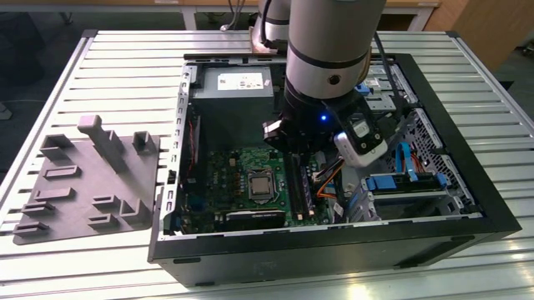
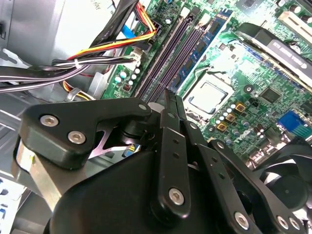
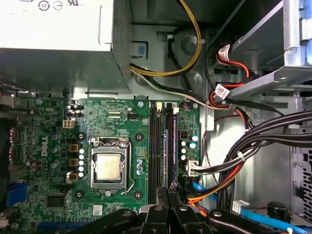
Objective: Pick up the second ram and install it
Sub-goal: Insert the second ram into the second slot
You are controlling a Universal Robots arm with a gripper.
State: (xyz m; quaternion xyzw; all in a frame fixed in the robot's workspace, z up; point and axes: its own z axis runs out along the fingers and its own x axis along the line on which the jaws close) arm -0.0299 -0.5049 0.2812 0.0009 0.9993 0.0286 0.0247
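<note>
Gripper [image 2: 171, 97] hangs low inside the open computer case [image 1: 467, 206], its fingertips pinched narrow with nothing visibly held between them. Straight out from the tips run the memory slots [image 3: 156, 146], long axis in line with the fingers' reach. Look there: the second ram [image 3: 174, 148] sits in the slot on the cable side, away from the processor [image 3: 108, 167], just ahead of the tips.

My matt black plastic-looking gripper [image 2: 170, 105] carries bright metal screws. The ribbed pale metal surface [image 1: 125, 69] has a dull sheen. The matt grey moulded plastic tray [image 1: 87, 181] looks faintly rough. The green glossy motherboard [image 3: 122, 146] holds a dark ram stick [image 3: 174, 148], perhaps satin-finished.
</note>
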